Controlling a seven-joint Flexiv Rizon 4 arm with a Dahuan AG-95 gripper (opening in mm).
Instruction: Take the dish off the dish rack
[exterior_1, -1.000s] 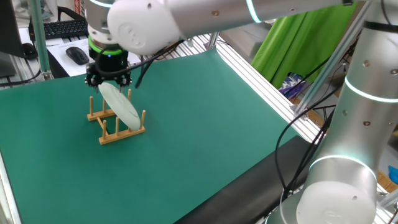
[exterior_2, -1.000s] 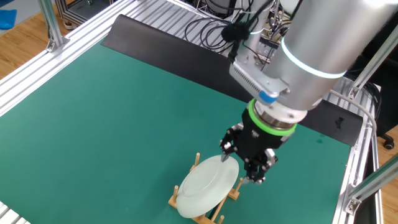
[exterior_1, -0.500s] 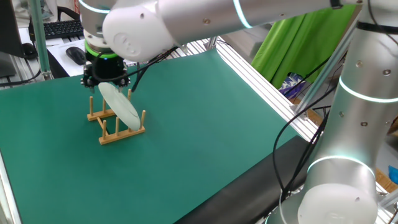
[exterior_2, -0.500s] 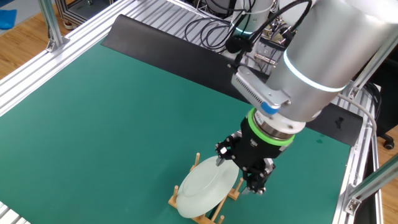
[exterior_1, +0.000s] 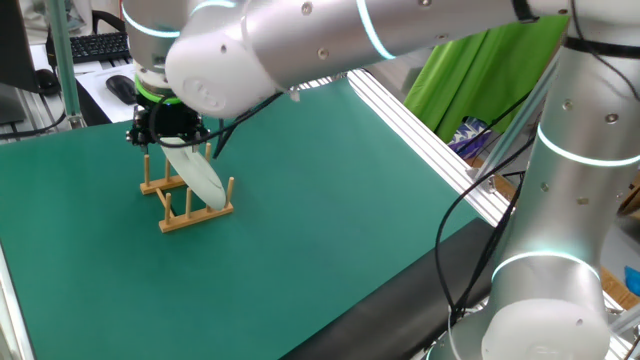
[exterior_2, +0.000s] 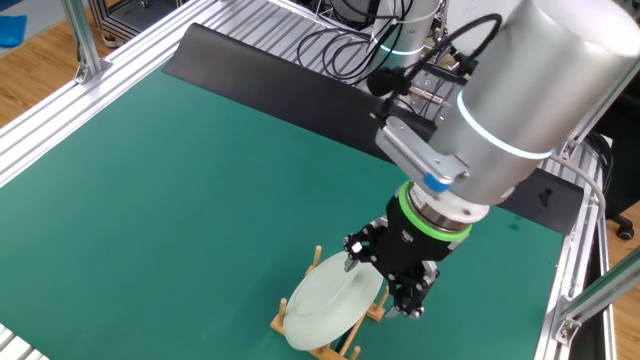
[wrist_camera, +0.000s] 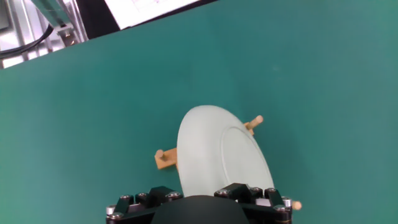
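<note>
The dish (exterior_1: 197, 172), a pale greenish-white plate, stands tilted on edge in the light-brown wooden dish rack (exterior_1: 196, 213). My gripper (exterior_1: 168, 142) is over the dish's upper rim, with one finger on each side and the jaws spread wide. In the other fixed view the gripper (exterior_2: 384, 284) straddles the upper right edge of the dish (exterior_2: 322, 308), and rack pegs (exterior_2: 318, 257) show behind it. In the hand view the dish (wrist_camera: 214, 155) fills the lower middle, with rack pegs (wrist_camera: 163, 159) on either side. The fingertips are hidden there by the hand's body (wrist_camera: 199, 208).
The green mat (exterior_1: 330, 200) covers the table. A keyboard (exterior_1: 95, 45) and a mouse (exterior_1: 122, 88) lie beyond the far edge. Aluminium frame rails (exterior_2: 60, 120) run along the table's sides, and cables (exterior_2: 340, 45) lie behind it.
My gripper has moved down and slightly along the dish's rim, so the fingers now reach further over it. The dish and rack have not moved.
</note>
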